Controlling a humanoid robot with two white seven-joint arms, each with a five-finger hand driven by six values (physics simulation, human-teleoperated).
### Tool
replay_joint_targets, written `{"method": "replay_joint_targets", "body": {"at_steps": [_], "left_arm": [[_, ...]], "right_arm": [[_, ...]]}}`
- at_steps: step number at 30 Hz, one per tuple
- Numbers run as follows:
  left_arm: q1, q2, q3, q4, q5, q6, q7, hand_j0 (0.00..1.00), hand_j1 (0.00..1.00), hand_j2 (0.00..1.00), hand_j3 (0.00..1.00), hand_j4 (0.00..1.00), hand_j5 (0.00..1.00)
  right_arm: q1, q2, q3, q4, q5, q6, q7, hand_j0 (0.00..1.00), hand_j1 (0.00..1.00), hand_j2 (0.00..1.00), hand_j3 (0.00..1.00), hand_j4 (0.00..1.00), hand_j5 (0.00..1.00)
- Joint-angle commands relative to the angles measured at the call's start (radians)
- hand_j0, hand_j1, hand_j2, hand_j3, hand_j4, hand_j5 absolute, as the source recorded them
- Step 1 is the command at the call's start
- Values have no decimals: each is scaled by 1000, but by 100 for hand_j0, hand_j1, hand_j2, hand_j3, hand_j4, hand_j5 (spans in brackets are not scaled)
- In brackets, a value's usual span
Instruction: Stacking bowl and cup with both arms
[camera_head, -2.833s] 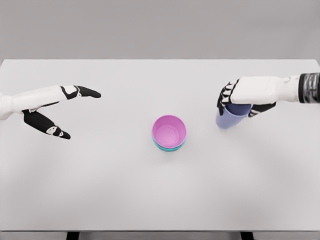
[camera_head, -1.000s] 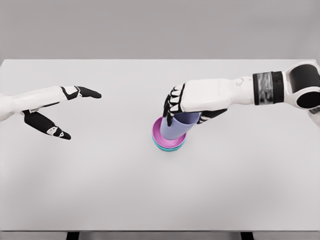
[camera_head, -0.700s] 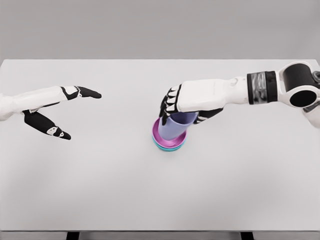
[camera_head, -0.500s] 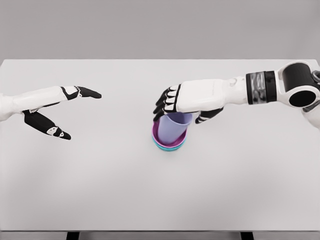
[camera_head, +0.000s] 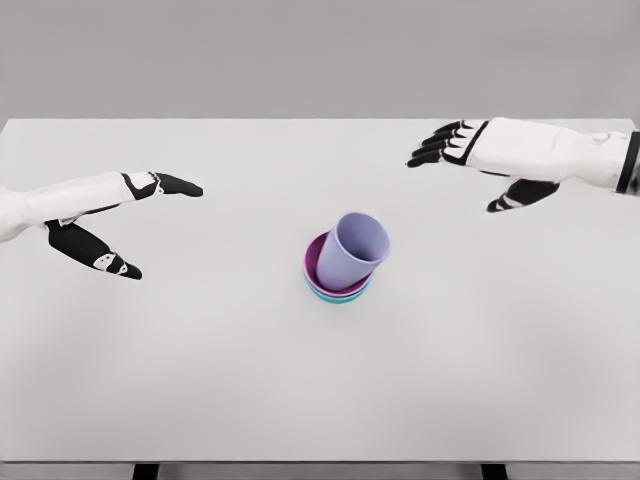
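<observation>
A lavender-blue plastic cup (camera_head: 355, 249) was recorded standing in a pink round bowl (camera_head: 316, 263), its open mouth tipped up and toward the right so that the body leaned rather than stood upright. The pink bowl was itself nested in a teal round bowl (camera_head: 336, 297), of which only a thin rim was shown at the lower edge. The stack was placed near the middle of a plain white table (camera_head: 320, 380), apart from both hands.

The right hand (camera_head: 497, 152) was held above the table at the upper right, well apart from the stack; its dark fingers (camera_head: 432, 148) were stretched out and slightly spread toward the left, the thumb was dropped below the palm, and nothing was held.

The left hand (camera_head: 105, 212) was held at the left side of the table, well apart from the stack; its fingers (camera_head: 175, 184) were extended toward the right and pressed together, the thumb was set wide apart below them, and nothing was held.

A grey wall (camera_head: 320, 55) was seen behind the table's far edge
</observation>
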Motion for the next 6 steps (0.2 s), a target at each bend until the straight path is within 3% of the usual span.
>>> {"method": "replay_joint_targets", "body": {"at_steps": [1,6], "left_arm": [[0,1,0,0,9,3,0,100,100,100,100,100,100],[0,1,0,0,7,3,0,100,100,100,100,100,100]], "right_arm": [[3,-12,-74,18,-10,4,-1,100,100,100,100,100,100],[43,18,-74,1,-11,4,-1,100,100,100,100,100,100]]}}
